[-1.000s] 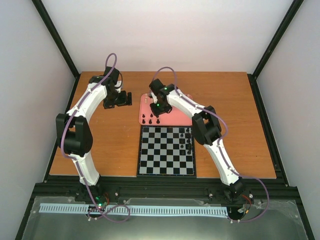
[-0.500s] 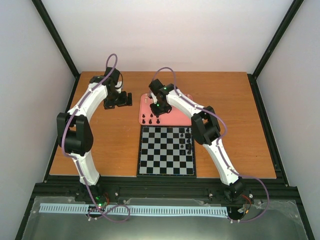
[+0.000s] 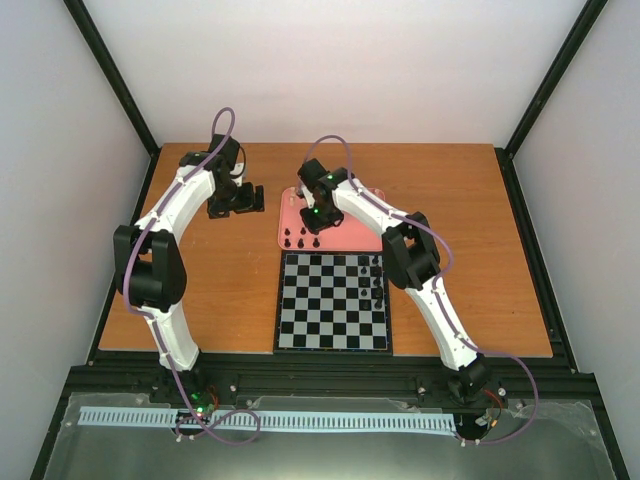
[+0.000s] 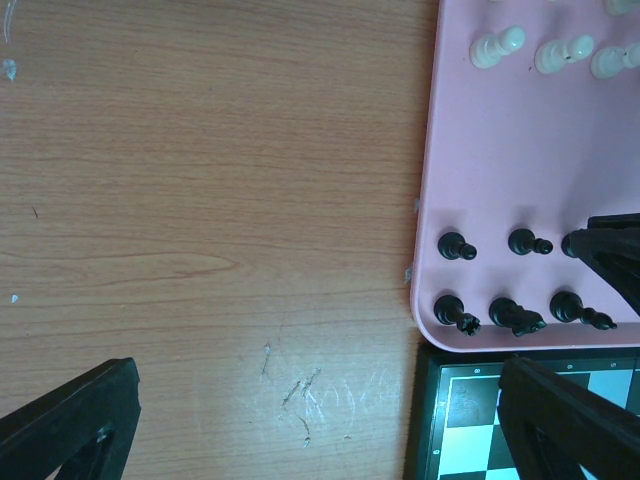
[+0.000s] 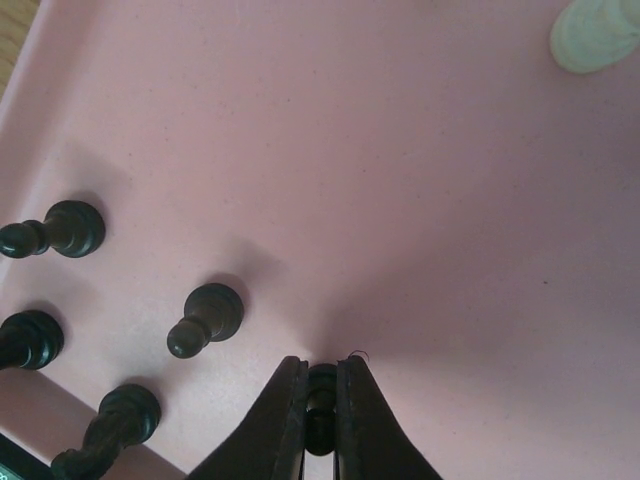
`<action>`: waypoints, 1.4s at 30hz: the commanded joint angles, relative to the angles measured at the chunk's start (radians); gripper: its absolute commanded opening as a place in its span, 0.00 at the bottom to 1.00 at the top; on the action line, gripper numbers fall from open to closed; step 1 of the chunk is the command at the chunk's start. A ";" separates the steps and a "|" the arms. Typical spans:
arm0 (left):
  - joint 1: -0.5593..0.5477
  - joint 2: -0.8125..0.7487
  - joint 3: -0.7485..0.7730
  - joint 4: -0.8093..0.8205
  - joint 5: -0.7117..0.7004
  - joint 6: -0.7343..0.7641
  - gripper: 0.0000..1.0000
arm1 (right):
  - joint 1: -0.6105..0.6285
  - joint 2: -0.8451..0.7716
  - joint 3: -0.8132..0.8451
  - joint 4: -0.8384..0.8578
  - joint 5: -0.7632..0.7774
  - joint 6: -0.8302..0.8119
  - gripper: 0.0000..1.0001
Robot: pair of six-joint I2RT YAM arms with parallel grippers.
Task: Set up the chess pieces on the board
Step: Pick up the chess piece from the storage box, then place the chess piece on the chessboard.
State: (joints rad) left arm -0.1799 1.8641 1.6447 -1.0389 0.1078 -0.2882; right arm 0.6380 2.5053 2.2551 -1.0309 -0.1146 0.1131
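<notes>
Top: checked black-and-pale chessboard [image 3: 320,310] is placed at 6 o'clock of salmon-pink rounded tray [image 3: 354,240]. Left wrist: left gripper [image 4: 316,368] is held spread over wooden table [image 4: 200,200]. Right wrist: small black chess piece [image 5: 321,388] is pinched by right gripper [image 5: 320,366], on tray.

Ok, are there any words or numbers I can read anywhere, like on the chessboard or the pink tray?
Chessboard border: a few tiny pale marks, maybe letters or numbers, too small and blurred to read.
Pink tray: no writing.
Chess pieces: no writing.
Table: only scratches, nothing to read.
</notes>
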 commanded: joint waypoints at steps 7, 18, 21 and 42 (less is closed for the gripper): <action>0.000 0.009 0.037 0.002 0.007 -0.009 1.00 | -0.020 -0.053 0.044 0.001 0.032 0.010 0.03; 0.000 0.003 0.050 -0.001 0.005 -0.009 1.00 | -0.044 -0.406 -0.269 -0.003 0.036 0.008 0.03; 0.000 -0.005 0.047 -0.001 0.003 -0.008 1.00 | -0.041 -0.586 -0.530 0.056 -0.015 0.005 0.03; 0.000 -0.041 0.008 0.014 -0.018 -0.009 1.00 | 0.157 -1.163 -1.360 0.250 -0.098 0.130 0.03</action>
State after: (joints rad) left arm -0.1799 1.8629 1.6478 -1.0363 0.1032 -0.2886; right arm 0.7738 1.3731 0.9463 -0.8490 -0.2241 0.2073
